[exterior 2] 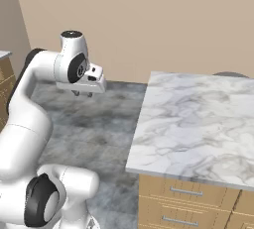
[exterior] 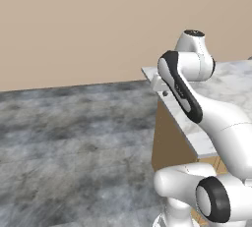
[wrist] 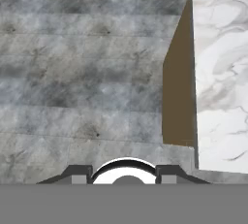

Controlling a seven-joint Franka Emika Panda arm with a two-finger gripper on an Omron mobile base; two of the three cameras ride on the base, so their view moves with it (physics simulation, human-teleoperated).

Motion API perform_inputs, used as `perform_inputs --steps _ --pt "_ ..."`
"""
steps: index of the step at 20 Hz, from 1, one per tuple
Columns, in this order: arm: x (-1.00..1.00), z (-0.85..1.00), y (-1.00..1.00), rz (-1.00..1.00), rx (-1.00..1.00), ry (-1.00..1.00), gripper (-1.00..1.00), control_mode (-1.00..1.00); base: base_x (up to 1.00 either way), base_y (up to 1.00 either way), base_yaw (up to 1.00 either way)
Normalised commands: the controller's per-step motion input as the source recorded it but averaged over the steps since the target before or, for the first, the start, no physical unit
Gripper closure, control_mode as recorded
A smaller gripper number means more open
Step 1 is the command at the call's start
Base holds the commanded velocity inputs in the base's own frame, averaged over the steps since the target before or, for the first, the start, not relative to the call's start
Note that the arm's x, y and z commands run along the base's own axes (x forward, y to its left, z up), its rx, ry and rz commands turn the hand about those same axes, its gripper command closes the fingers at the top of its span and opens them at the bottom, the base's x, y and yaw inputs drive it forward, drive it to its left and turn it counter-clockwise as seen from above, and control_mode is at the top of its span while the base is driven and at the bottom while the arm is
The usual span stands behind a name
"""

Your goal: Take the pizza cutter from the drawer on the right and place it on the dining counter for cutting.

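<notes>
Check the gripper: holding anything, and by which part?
Holding nothing. The gripper hangs over the grey floor, beside the dining counter; its fingers show only as dark tips in the hand view, with a white rounded shape beyond them that I can't identify.

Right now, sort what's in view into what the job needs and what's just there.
For the job:
- marble counter
- drawers under it, both shut
- gripper, above the floor beside the counter

Just there:
- grey floor
- tan wall
</notes>
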Motion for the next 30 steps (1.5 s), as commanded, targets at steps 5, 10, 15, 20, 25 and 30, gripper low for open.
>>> perform_inputs --steps 5,10,15,20,25,30 --pt "-0.1 -0.01 -0.15 0.0 0.0 0.01 -1.0 -1.0 0.0 0.0 0.0" --pt "-0.2 -0.11 -0.69 0.0 0.02 0.0 -1.0 -1.0 0.0 0.0 0.0" --pt "-0.28 -0.15 -0.75 -0.07 0.04 0.0 -1.0 -1.0 0.0 0.0 0.0" --pt "-0.3 0.0 -0.56 -0.21 0.05 0.01 -1.0 -1.0 0.0 0.0 0.0" --pt "-0.33 0.0 -0.55 -0.2 0.06 0.0 -1.0 -1.0 0.0 0.0 0.0" --pt "-0.27 -0.04 -0.54 -0.19 0.11 0.0 -1.0 -1.0 0.0 0.0 0.0"
